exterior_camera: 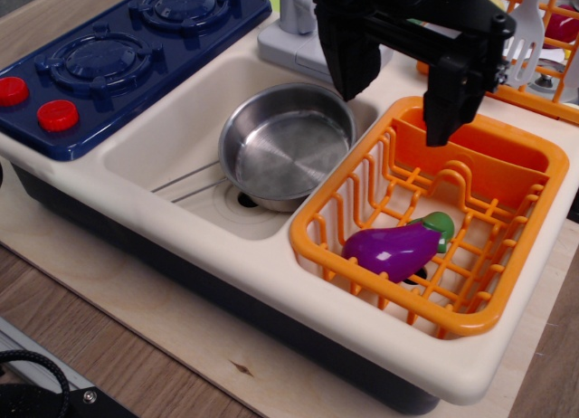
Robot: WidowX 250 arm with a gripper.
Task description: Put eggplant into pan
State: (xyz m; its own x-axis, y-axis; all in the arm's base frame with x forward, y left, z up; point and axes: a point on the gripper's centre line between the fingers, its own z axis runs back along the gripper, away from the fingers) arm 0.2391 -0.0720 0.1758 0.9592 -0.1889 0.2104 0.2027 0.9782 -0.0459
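Nearest to us, well below the gripper (398, 88) and a little to its right as the picture lies, we see the eggplant (395, 247) lying on its side on the slatted floor of the orange dish rack (317, 221). Its purple body points toward the near-left corner of the rack and its green stem cap points toward the back right, close to a raised orange divider. Nothing touches it from above; the gripper is well apart from it.

Below the gripper and to its left, we find the pan (288, 147) sitting in the cream sink basin (154, 137), just beside the rack's left wall. It stands upright and its shiny inside holds nothing.

The gripper itself hangs above the seam between pan and rack. Its two black fingers (450, 106) are spread wide, with clear space between them and nothing held; the left one hangs over the pan's far rim, the right one over the rack's back compartment.

Far to the gripper's left we see the blue stovetop (136, 47) with two burners and two red knobs (56, 116) at its near edge. Just behind the gripper stands a grey faucet base (294, 20), partly hidden by the arm. Behind and to the right, a white slotted spatula (525, 29) rests in a second orange rack (543, 97).
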